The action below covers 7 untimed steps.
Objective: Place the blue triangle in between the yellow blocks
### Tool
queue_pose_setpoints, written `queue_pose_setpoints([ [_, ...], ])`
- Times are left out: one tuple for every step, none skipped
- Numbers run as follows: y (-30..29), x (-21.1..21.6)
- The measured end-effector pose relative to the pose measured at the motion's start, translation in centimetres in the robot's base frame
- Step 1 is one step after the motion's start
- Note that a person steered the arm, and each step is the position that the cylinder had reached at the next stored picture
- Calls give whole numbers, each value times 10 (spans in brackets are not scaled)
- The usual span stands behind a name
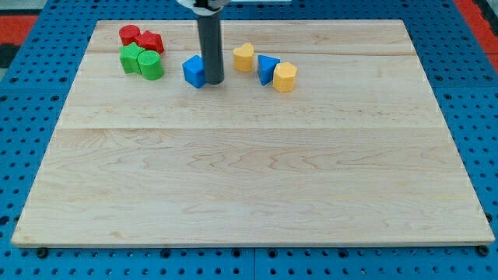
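Observation:
The blue triangle (267, 68) lies near the view's top, between two yellow blocks: a yellow heart-like block (243, 57) at its left and a yellow block (285, 77) at its lower right. It touches or nearly touches both. My tip (213, 81) stands on the board left of the yellow heart block, right beside a blue cube (194, 71), which lies at its left. The rod hides the cube's right edge.
At the view's top left sit a red cylinder (129, 35), a red block (150, 41), a green star-shaped block (131, 58) and a green cylinder (151, 64), close together. The wooden board (249, 171) lies on a blue pegboard.

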<state>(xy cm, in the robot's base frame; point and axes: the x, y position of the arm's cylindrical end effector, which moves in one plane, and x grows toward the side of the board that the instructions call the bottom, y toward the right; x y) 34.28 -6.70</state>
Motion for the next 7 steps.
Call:
queue_pose_setpoints([
  [15, -5],
  [17, -42],
  [19, -64],
  [47, -50],
  [25, -20],
  [39, -11],
  [83, -62],
])
